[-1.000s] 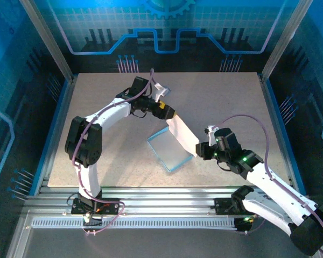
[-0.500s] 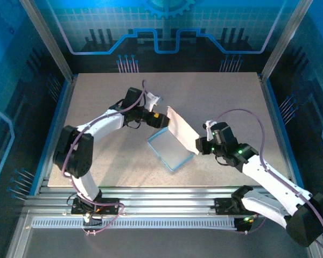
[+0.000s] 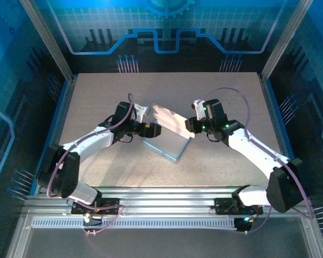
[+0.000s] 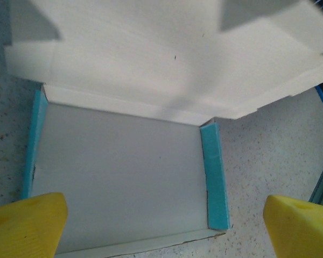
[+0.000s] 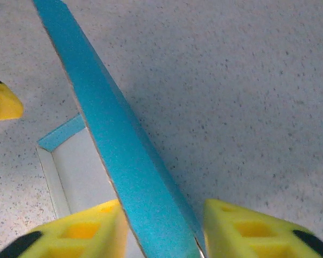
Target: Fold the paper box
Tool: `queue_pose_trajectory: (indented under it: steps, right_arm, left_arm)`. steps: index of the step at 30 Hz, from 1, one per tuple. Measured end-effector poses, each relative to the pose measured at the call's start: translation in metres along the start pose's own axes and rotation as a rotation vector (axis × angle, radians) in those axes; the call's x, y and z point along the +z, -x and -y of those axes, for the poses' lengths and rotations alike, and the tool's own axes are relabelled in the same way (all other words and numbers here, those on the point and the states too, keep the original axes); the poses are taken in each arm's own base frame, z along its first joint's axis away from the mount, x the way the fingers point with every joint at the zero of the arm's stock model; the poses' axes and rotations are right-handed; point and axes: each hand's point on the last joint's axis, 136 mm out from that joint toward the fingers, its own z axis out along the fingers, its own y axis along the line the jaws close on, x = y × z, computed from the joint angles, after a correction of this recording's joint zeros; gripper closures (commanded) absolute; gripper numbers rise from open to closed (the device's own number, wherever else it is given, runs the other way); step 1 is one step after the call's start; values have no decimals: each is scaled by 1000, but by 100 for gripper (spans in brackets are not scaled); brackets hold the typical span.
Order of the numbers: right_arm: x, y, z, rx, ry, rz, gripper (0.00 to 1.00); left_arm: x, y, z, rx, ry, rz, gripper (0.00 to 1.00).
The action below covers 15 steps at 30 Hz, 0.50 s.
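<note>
Left end effector point(image 4: 161, 230) is spread wide and holds nothing. Its yellow fingertips point(image 4: 25, 223) bracket the near edge of the paper box point(image 4: 118, 172).

The tray sits directly ahead of and below that end effector, flat on the surface point(image 4: 258, 156). The blue side walls point(image 4: 214, 177) are up, each just inside a fingertip. The tray's long axis looks parallel to the line between our fingertips, so we judge we're square to it.

The lid flap point(image 4: 167, 59) rises from the tray's far edge and leans back over the tray toward the left end effector, pale inner face toward us.

Right end effector point(image 5: 161, 226) is on the far side of that flap. The flap's blue outer face runs up and away between its fingers point(image 5: 91, 228), which sit close on either side. We can't tell whether they pinch it or only bracket it.

Key relation: the flap stands between the two end effectors, right one at it, left one just short of it. We judge the right arm is the nearer one to drive the lid, down and toward the left end effector. The left one is in that path, so it either steadies the walls or backs out.

The surface is pale and speckled, showing bare on every side of the box. The frame posts point(image 3: 54, 45) and blue panels are well apart from both end effectors.
</note>
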Motion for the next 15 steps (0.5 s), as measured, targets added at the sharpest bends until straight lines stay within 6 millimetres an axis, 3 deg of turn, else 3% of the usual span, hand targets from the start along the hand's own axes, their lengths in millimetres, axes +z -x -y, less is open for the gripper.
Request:
queue_pose_trajectory:
  steps: [8, 12, 15]
  right_arm:
    - [-19, 7, 13, 6, 19, 36, 42]
    - [-40, 7, 13, 17, 43, 69, 38]
    - [-48, 4, 7, 17, 75, 79, 38]
  left_arm:
    - [-18, 40, -8, 43, 14, 91, 3]
    - [-17, 70, -2, 122, -13, 111, 1]
    - [-12, 81, -2, 181, -23, 100, 1]
